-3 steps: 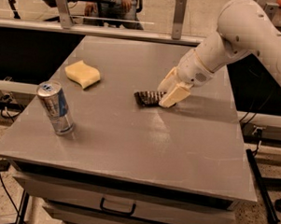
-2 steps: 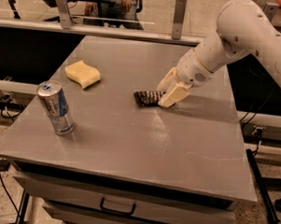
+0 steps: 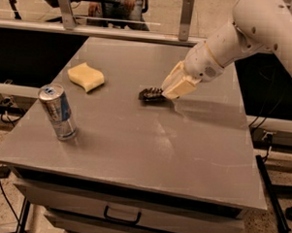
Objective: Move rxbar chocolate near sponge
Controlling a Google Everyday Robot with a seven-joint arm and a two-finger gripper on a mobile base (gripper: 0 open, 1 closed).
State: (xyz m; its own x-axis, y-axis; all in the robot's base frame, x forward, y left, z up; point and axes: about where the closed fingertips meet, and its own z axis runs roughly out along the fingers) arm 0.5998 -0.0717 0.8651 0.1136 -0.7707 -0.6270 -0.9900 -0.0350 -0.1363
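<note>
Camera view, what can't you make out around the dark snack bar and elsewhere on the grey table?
All in the camera view:
1. Dark glossy snack bar: right end hidden under the cream gripper, low at that end; whether it holds the bar is hidden.
2. Bar's wrapper print: too small to read.
3. Silver-blue drink can: label blurred.
4. White robot arm: cut off by the top and right edges.

1. A single camera sits high, off the table (image 3: 134, 157) edge well short of the gripper (image 3: 169, 92), facing down and across.
2. Middling distance: whole table shows, gripper right of centre.
</note>
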